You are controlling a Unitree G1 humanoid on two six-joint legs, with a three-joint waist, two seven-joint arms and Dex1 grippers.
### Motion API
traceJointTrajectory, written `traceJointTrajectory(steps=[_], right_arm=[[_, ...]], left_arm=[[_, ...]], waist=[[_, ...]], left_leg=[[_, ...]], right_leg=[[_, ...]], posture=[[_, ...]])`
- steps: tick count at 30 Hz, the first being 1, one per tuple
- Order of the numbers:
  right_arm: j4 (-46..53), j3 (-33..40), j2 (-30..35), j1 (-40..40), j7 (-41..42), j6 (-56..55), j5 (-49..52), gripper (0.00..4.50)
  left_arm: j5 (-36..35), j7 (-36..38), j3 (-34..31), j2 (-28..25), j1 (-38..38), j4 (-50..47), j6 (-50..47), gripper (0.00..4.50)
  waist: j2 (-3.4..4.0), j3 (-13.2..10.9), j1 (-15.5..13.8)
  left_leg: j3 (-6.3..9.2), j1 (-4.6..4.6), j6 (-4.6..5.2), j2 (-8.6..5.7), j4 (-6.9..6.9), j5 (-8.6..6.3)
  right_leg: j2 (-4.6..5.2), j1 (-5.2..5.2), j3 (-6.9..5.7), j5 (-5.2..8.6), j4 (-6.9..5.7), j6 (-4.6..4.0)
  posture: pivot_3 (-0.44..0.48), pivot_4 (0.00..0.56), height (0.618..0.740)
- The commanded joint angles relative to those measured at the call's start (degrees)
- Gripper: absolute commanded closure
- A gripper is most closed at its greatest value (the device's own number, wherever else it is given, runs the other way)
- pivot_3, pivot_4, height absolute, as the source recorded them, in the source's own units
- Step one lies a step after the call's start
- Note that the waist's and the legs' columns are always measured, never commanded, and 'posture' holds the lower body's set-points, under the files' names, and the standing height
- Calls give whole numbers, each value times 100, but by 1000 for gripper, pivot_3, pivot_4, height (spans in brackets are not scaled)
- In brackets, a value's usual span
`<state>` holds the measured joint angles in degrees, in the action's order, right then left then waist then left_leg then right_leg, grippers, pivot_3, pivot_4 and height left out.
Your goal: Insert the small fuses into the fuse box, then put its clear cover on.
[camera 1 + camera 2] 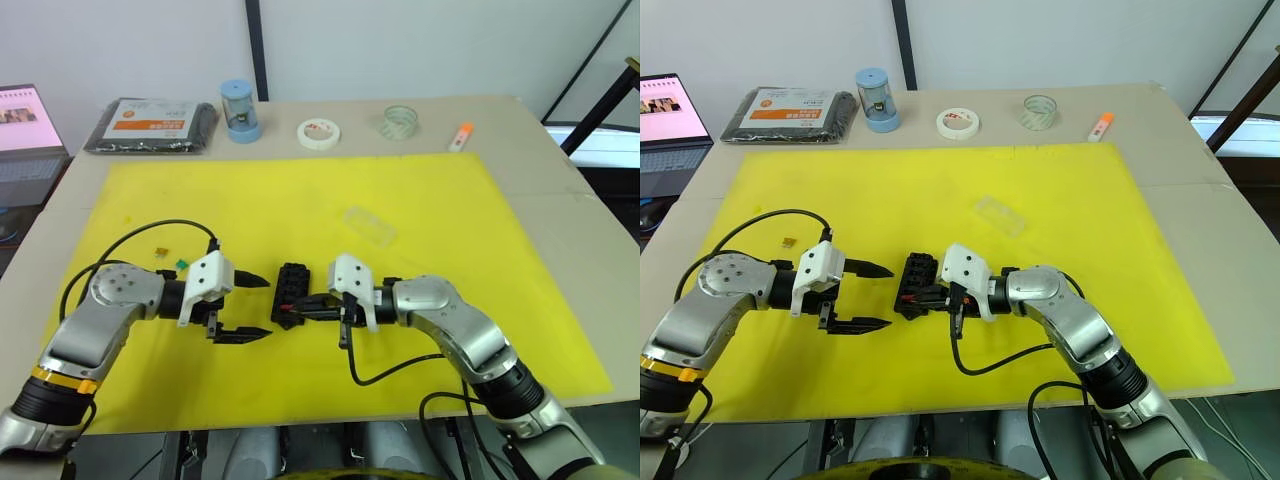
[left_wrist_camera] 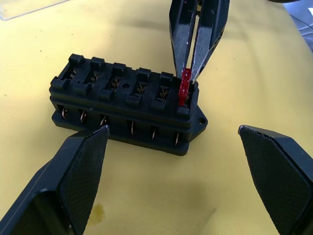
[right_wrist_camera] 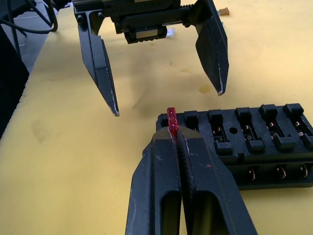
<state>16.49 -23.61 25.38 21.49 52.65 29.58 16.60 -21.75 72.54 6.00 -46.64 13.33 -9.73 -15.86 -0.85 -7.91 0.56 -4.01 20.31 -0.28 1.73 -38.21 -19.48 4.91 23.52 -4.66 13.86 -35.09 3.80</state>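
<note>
Holding a red fuse at the fuse box

We see a big yellow mat point(image 1: 300, 210) lying on a tan table point(image 1: 540, 190). Both arms rest low over the mat.

Our left gripper point(image 1: 250, 308) has its two black fingers spread wide, with nothing between them. It points at the fuse box point(image 1: 290, 295), which sits just past its fingertips, between the two grippers. The box is black, with a row of slots on top.

Our right gripper point(image 3: 177, 138) comes at the box from the other side. Its fingers are pinched tight on a red fuse point(image 3: 171, 119). The fuse stands upright at the end slot of the box, the slot nearest this gripper. We cannot tell how far down it has gone.

The clear cover point(image 1: 369, 224) lies flat on the mat, well apart from both grippers and farther out than the box.

Two tiny fuses, a green fuse point(image 1: 182, 264) and a tan fuse point(image 1: 160, 253), lie on the mat near our left arm, behind the left gripper.

Far out past the mat we see a flat black packet point(image 1: 150, 125), a blue cup point(image 1: 240, 110), a white tape roll point(image 1: 318, 132), a clear tape roll point(image 1: 400, 122) and an orange marker point(image 1: 461, 136).
</note>
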Motion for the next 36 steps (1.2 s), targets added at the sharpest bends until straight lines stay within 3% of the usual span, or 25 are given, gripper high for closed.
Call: traceJointTrajectory(steps=[1,22,34,35,36], right_arm=[[29,-60,14,-70,2,-86,-91,4500],[-106,-362,193,-55,70,-301,-637,4500],[-64,-165,162,92,248,-418,-473,4500],[-40,-153,160,99,259,-405,-450,4004],[-20,-139,152,105,263,-396,-432,3789]], left_arm=[[-7,-10,-30,21,7,-152,55,56],[-1,-92,-39,56,-46,-223,28,56],[3,-115,-23,61,-35,-229,16,56],[2,-119,-21,60,-35,-232,15,0],[0,-121,-19,60,-35,-234,13,0]], waist=[[0,0,1],[-1,1,3],[-1,1,2],[-1,1,2],[-1,1,2]], left_leg=[[0,0,0,0,0,0],[0,-6,-2,0,0,1],[0,-5,-3,0,-1,2],[0,-5,-2,0,-1,1],[0,-5,-3,0,-1,1]], right_leg=[[0,0,0,0,0,0],[-2,-4,0,0,-1,0],[-3,-5,0,0,0,0],[-3,-5,0,0,0,0],[-2,-5,0,0,0,0]], posture=[[0,150,740],[0,150,740],[0,150,740],[0,150,740],[0,150,740]])
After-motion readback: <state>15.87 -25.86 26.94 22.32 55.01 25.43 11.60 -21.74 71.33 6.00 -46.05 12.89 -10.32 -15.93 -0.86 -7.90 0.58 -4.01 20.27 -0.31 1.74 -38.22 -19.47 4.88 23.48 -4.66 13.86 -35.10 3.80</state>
